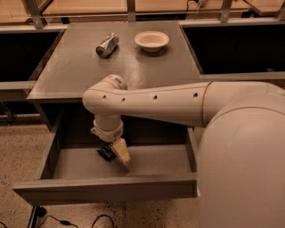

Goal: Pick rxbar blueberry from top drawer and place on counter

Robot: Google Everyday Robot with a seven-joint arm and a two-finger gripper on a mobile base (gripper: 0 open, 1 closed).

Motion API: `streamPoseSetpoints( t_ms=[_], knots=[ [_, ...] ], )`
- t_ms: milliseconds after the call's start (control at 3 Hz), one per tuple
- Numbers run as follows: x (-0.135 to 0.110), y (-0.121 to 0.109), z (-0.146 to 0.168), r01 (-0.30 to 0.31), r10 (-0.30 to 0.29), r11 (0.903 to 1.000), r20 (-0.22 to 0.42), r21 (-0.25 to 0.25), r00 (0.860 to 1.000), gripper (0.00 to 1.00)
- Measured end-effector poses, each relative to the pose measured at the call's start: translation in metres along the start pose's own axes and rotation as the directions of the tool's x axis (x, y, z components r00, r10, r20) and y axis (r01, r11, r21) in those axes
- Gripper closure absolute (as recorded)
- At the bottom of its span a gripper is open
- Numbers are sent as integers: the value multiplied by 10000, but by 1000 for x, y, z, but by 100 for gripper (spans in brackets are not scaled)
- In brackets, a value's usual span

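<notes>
The top drawer (102, 189) is pulled open below the grey counter (80, 67). The rxbar blueberry (105, 152), a small dark bar, lies on the drawer floor near the back middle, partly hidden by my gripper. My gripper (120, 152) hangs from the white arm, reaches down into the drawer and sits right at the bar's right side, touching or just over it.
A crushed silver can (107, 45) lies on the counter at the back left. A pale bowl (152, 40) stands at the back middle. Pale wooden bench tops (89, 6) run behind. Cables (67, 220) lie on the floor under the drawer front.
</notes>
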State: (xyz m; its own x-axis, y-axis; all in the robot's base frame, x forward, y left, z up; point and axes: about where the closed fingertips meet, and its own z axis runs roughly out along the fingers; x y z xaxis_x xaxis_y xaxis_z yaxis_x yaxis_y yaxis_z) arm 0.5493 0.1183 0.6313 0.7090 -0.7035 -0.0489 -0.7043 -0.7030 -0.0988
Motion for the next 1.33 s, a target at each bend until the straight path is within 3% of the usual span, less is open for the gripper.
streamPoseSetpoints(
  t_ms=[1333],
  knots=[
    [8,3,39,62,-13,9959,552,-898,9985,0]
  ],
)
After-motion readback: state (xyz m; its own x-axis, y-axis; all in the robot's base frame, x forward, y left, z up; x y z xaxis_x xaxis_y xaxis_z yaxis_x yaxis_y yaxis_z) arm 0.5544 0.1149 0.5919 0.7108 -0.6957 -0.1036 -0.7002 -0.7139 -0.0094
